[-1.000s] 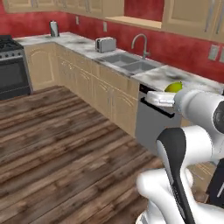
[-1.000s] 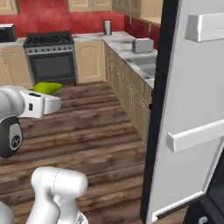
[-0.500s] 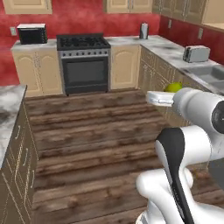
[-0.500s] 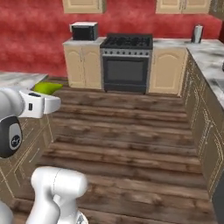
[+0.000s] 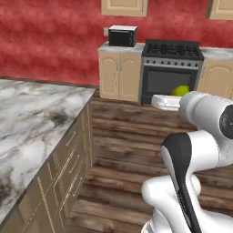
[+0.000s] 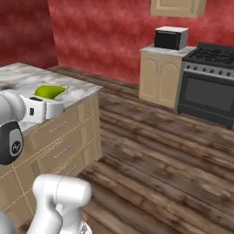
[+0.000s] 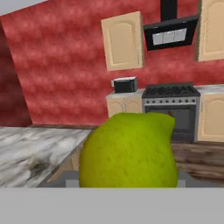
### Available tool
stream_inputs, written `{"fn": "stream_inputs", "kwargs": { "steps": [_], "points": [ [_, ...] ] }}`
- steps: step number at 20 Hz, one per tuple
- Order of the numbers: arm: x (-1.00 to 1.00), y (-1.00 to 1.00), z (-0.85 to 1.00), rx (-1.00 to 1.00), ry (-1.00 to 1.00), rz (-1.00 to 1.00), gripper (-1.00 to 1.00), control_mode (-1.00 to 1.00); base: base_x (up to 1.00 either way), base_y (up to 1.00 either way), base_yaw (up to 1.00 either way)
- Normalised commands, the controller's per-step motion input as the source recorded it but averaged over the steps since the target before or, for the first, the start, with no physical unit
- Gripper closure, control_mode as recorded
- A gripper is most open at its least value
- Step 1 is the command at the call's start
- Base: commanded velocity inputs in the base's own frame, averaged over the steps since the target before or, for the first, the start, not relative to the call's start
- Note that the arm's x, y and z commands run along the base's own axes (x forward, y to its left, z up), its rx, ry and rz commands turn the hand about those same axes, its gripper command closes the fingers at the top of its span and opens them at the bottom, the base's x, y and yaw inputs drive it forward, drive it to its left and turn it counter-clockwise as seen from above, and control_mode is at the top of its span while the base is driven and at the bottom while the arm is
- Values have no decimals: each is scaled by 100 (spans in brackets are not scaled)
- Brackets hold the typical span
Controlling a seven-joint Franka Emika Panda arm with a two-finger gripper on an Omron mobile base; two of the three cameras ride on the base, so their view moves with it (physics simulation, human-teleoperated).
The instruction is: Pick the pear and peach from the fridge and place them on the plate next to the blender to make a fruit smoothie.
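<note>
1. Since the earlier frames the whole scene has swung round with the base: the sink run and the fridge door have gone from view, and a marble counter (image 5: 41, 113) and the stove wall have come in. The pear has kept its place in the gripper throughout.
2. The pear (image 7: 129, 151), yellow-green, is held in the gripper; in the hand view it sits dead centre at the bottom, between the finger tips.
3. The jaws are closed on the pear; the fruit bulges above the white hand in both base views ( (image 5: 180, 90), (image 6: 49, 91)).
4. The gripper (image 5: 170, 101) is seen at about 3 o'clock of centre in the left base view, held level, well above the floor; in the right base view it (image 6: 48, 107) is at 9 o'clock.
5. Beyond the pear, at about 3 o'clock in the hand view, a black stove (image 7: 169, 105) is seen under a dark range hood (image 7: 170, 30).
6. A black microwave (image 5: 122, 35) rests on a beige cabinet (image 5: 119, 75) just left of the stove.
7. The marble counter lies at 8 to 9 o'clock in the hand view and left base view.
8. A wood plank floor (image 6: 164, 160) spans the space between counter and stove; red walls are behind.
</note>
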Motion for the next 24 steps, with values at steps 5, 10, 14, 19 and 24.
{"fn": "stream_inputs", "kwargs": {
  "steps": [5,10,14,19,24],
  "points": [
    [0,0,0,0,0,0,100,100,45,-1,91],
    [0,0,0,0,0,0,100,100,1,1,100],
    [0,0,0,0,0,0,100,100,0,12,98],
    [0,0,0,0,0,0,100,100,21,37,82],
    [0,0,0,0,0,0,100,100,44,86,57]
  ]
}}
